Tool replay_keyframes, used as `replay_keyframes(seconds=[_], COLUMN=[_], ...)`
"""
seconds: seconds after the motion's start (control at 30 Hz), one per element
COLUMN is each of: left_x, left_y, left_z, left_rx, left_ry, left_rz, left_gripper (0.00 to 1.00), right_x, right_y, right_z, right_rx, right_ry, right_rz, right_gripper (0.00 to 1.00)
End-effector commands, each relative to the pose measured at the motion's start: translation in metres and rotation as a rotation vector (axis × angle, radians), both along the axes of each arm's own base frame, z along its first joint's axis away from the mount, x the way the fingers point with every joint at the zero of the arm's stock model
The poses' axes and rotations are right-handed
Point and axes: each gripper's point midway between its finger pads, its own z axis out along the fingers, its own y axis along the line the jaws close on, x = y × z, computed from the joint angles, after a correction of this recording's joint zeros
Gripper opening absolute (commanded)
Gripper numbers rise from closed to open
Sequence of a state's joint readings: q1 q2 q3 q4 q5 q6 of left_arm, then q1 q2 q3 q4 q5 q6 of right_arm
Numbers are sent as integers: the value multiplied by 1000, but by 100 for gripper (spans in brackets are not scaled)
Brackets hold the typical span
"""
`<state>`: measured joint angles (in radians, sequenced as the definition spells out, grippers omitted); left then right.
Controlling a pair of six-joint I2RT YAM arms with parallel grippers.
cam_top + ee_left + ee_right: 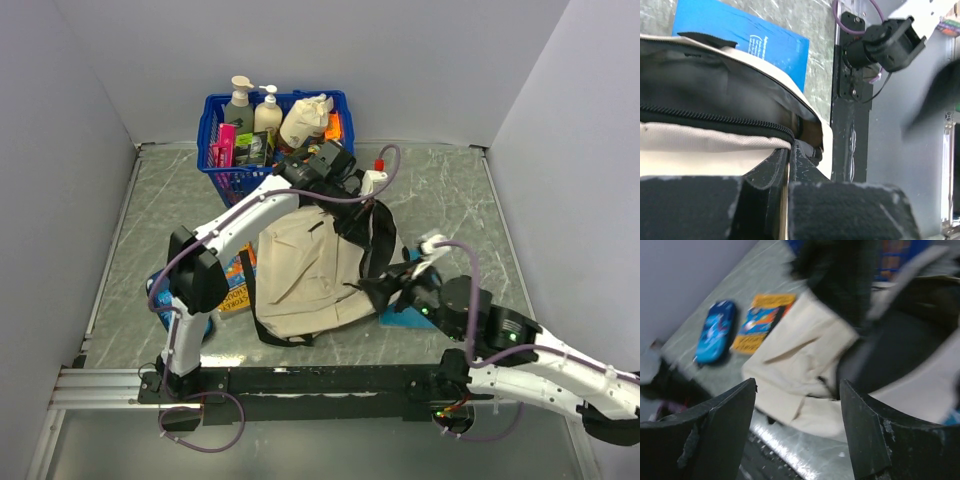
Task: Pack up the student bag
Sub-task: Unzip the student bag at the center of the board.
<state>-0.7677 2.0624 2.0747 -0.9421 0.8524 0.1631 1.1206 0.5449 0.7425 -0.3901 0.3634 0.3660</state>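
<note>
Left gripper [788, 167] has its jaws drawn almost together on a thin sliver of beige cloth, which I take to be the rim of the student bag [305, 265] just below the black zipper [715, 120], so it looks pinched onto the bag's mouth. The right gripper [799, 385] is spread wide with nothing between its fingers. The bag lies flat in the middle of the table, its long axis running from the arms' near edge away toward the blue basket [215, 150], leaning a little to the right at the far end. Its dark-lined opening sits at that far end and down its right side, over a blue book [750, 40]. For the open claw the bag is straight ahead and just beside it, with the opening ahead and to its right (blur in the wrist view hides the exact edge). The right arm is therefore the free one. By my judgement it would do the loading while the left holds the rim. The basket lies beyond the bag's far end, and the pencil case [715, 332] and orange book [762, 320] lie across the bag on its left.
</note>
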Motion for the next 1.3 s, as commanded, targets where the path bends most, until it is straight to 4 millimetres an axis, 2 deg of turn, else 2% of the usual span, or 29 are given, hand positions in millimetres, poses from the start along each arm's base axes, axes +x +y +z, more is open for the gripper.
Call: replay_keyframes(seconds=[0.0, 0.1, 0.2, 0.23, 0.3, 0.37, 0.4, 0.47, 0.57, 0.67, 0.7, 0.77, 0.8, 0.87, 0.9, 0.93, 0.97, 1.03, 1.07, 1.1, 1.13, 1.23, 1.27], left_x=[-19, -28, -35, -37, -37, -32, -24, -13, 3, 3, 4, 2, 4, 11, 18, 27, 47, 65, 77, 80, 85, 82, 80], left_y=[14, 20, 27, 30, 34, 38, 41, 46, 55, 59, 60, 61, 61, 66, 68, 71, 82, 96, 109, 116, 124, 127, 125], left_z=[38, 40, 39, 39, 40, 51, 56, 83, 119, 138, 140, 143, 146, 157, 172, 180, 187, 216, 227, 237, 241, 241, 231], left_rx=[-98, -106, -102, -98, -93, -102, -107, -158, -214, -248, -250, -255, -261, -264, -289, -289, -260, -288, -286, -295, -291, -294, -291], left_ry=[-92, -93, -95, -98, -123, -166, -197, -284, -407, -466, -465, -469, -482, -523, -573, -598, -633, -716, -755, -781, -804, -834, -811], left_rz=[-76, -113, -136, -137, -135, -112, -84, -47, 15, 17, 21, 26, 36, 89, 129, 177, 282, 388, 446, 471, 489, 474, 452], left_gripper=[4, 4, 3, 3, 2, 1, 1, 1, 1, 1, 1, 1, 1, 1, 1, 1, 1, 1, 1, 1, 1, 2, 3], right_x=[28, 40, 58, 61, 69, 71, 72, 70, 68, 66, 66, 63, 65, 63, 62, 62, 63, 66, 67, 68, 68, 65, 64], right_y=[-59, -72, -76, -69, -71, -67, -68, -64, -60, -56, -54, -43, -34, -24, -15, -11, -9, -5, -4, -4, -5, -14, -18], right_z=[-20, -47, -62, -69, -75, -84, -87, -93, -97, -95, -94, -85, -73, -58, -41, -33, -27, -5, 2, 15, 22, 43, 47], right_rx=[-58, -137, -153, -158, -165, -182, -188, -182, -181, -184, -179, -147, -101, -54, -14, -4, -7, 10, 18, 35, 33, 39, 38], right_ry=[39, 112, 148, 171, 193, 229, 240, 259, 278, 288, 288, 272, 237, 187, 153, 139, 119, 69, 51, 24, -4, -71, -87], right_rz=[-327, -405, -437, -410, -425, -413, -415, -392, -368, -344, -333, -265, -230, -168, -121, -102, -86, -67, -65, -65, -59, -72, -86], right_gripper=[75, 75, 74, 72, 68, 55, 47, 42, 41, 34, 26, 18, 13, 14, 23, 25, 26, 33, 43, 47, 48, 53, 54])
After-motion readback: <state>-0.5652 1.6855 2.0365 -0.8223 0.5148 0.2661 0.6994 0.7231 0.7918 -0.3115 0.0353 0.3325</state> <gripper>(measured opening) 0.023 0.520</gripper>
